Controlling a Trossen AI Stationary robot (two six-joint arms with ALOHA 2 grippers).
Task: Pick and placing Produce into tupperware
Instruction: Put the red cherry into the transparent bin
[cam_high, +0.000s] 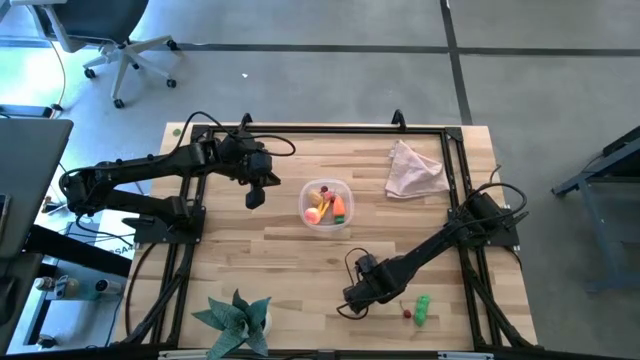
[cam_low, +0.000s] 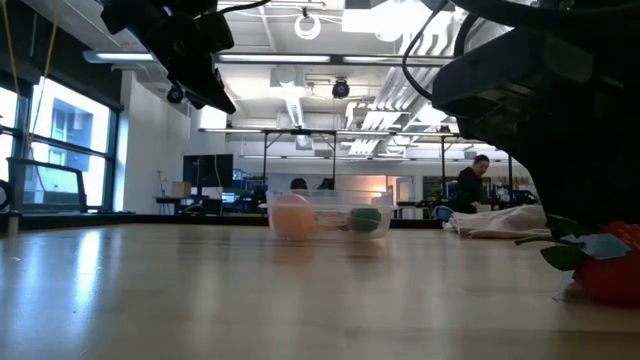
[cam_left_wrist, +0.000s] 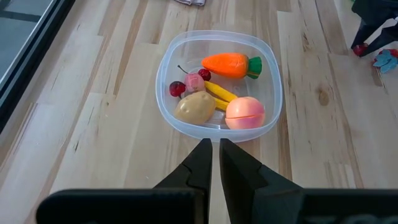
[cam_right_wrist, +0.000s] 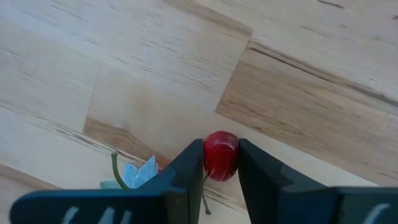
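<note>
The clear tupperware (cam_high: 326, 203) stands mid-table and holds produce: an orange carrot (cam_left_wrist: 231, 65), a tan potato (cam_left_wrist: 194, 107), a pink round piece (cam_left_wrist: 245, 112), yellow sticks and red cherries. My left gripper (cam_high: 255, 195) hangs shut above the table, just left of the tupperware, touching nothing. Near the table's front edge my right gripper (cam_high: 352, 300) points down with a red cherry (cam_right_wrist: 221, 155) between its fingers. A green pepper (cam_high: 422, 310) and a small red piece (cam_high: 407, 314) lie on the wood to its right. My right gripper pinches the cherry's round red body (cam_right_wrist: 221, 163) between its two fingers, one on either side. The fingers come from above and point down. The cherry sits low at the wooden tabletop, and another red piece's green stem and pale leaf (cam_right_wrist: 140, 173) lie beside one finger.
A pinkish-beige cloth (cam_high: 412, 170) lies crumpled at the far right. A green leafy fake plant (cam_high: 235, 320) stands at the front left edge. Bare wood lies between the tupperware and my right gripper. People show in the room behind the table.
</note>
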